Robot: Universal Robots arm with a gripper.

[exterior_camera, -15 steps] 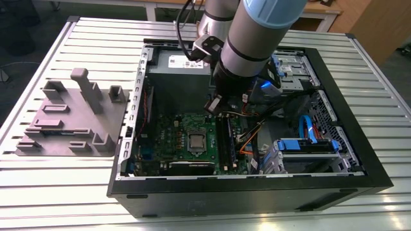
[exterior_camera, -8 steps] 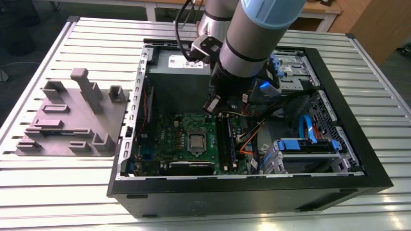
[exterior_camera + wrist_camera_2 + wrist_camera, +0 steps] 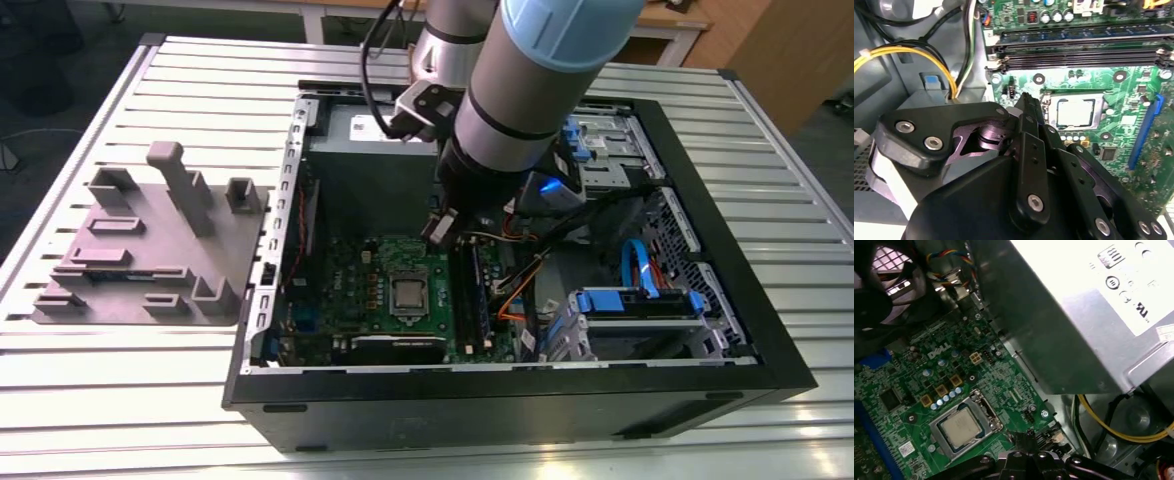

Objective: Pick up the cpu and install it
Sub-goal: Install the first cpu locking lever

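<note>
The small flat silvery-grey square cpu [image 3: 960, 427] is already sitting inside its metal socket frame on the green motherboard [image 3: 924, 385], and the black end effector [image 3: 1026, 107], fingers seemingly pressed together and holding nothing, is hovering just beside it, suggesting placement is done.

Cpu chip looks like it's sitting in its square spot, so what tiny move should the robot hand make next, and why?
Probably a small lift straight up, away from the board. The cpu lies flat in its socket on the green board, and the gripper hovers just beside it without carrying it. Rising straight up seems safest with the yellow cables close by.
</note>
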